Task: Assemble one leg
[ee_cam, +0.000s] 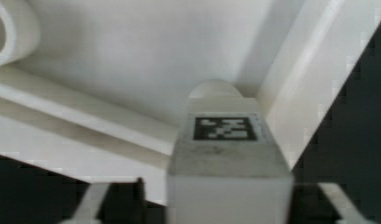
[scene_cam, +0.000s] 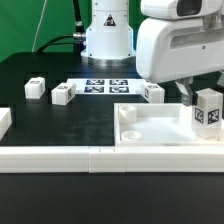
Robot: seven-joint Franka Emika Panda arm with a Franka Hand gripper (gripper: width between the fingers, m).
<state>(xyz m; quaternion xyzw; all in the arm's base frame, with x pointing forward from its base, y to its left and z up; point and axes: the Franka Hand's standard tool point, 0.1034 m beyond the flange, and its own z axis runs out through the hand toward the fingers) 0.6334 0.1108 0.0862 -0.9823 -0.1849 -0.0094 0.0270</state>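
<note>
My gripper [scene_cam: 204, 98] is closing on a leg [scene_cam: 208, 113], a small white block with a black-and-white tag on its face. The leg stands upright in the near corner, at the exterior view's right, of the big white tray-like piece [scene_cam: 150, 128]. In the wrist view the leg [ee_cam: 222, 150] stands between my dark fingers [ee_cam: 123, 198], with the tray's rim and floor [ee_cam: 134, 60] close below it. I cannot tell whether the leg touches the tray. Three more legs lie on the black table: two toward the exterior view's left [scene_cam: 35, 88] [scene_cam: 63, 94] and one behind the tray [scene_cam: 152, 92].
The marker board [scene_cam: 105, 86] lies flat in front of the arm's base. A long white rail [scene_cam: 60, 156] runs along the near table edge. A white block [scene_cam: 5, 120] sits at the exterior view's far left.
</note>
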